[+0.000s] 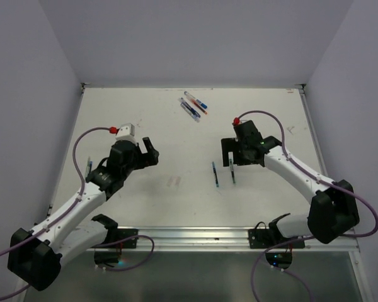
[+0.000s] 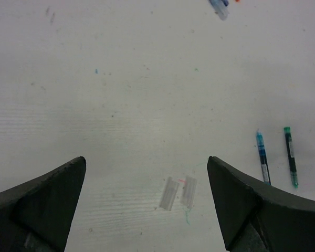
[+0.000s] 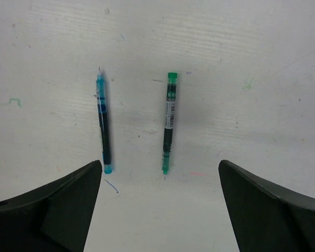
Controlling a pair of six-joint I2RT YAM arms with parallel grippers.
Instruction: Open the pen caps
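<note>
A blue pen [image 3: 103, 123] and a green pen [image 3: 168, 123] lie apart and nearly parallel on the table [image 1: 145, 113], just ahead of the right gripper [image 3: 158, 167]. That arm reaches inward with its wrist bent down and its jaws spread wide, gripping nothing. The blue pen lies off the tip of the jaw on the wrist view's left, and the green one lies mid-gap. Both are thin with dark barrels. The blue pen has teal ends, and the green pen's thicker end points away from the jaws. Their long axes run straight out from the jaws. Whether either is capped is unclear. The left gripper [image 2: 146, 160] tilts down over bare table, also wide and empty, with both pens beyond its right-hand jaw.
</note>
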